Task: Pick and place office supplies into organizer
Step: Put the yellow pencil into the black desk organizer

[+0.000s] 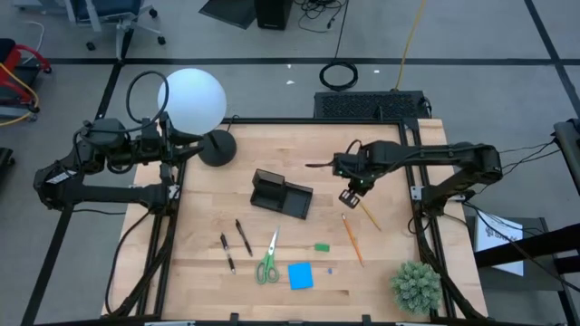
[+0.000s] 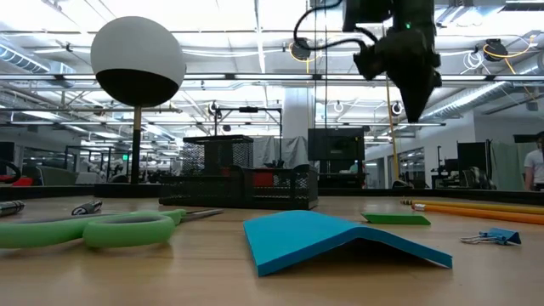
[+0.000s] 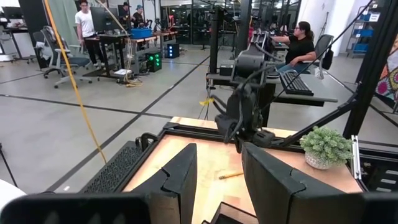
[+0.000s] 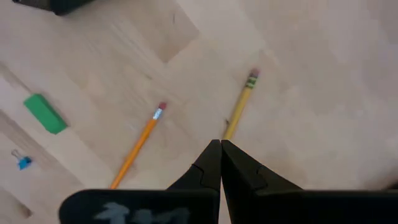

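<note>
The right hand, its fingers pressed together on nothing, hangs above the desk right of centre in the high view, over the upper end of the wooden pencil; the orange pencil lies just below it, apart from it. Both pencils look light, stiff and round, so they would probably roll or skid on the smooth wood; the mid-shaft, with the fingers set across it, seems the safest place to take hold. The organizer stands at the centre of the frame, well left of the pencils. Below it lie the two dark pens, the green-handled scissors, the blue sticky-note pad and the small green eraser. The pad is soft and bows up in the low view, so an edge grip looks likely; the scissors are flat and probably need taking at the handles. The left hand, fingers apart and empty, waits at the upper left beside the lamp. Whether anything already lies inside the organizer cannot be made out. The right wrist view cuts off the lower part of both pencils behind the fingers, and a tiny blue clip there is barely visible from above.
</note>
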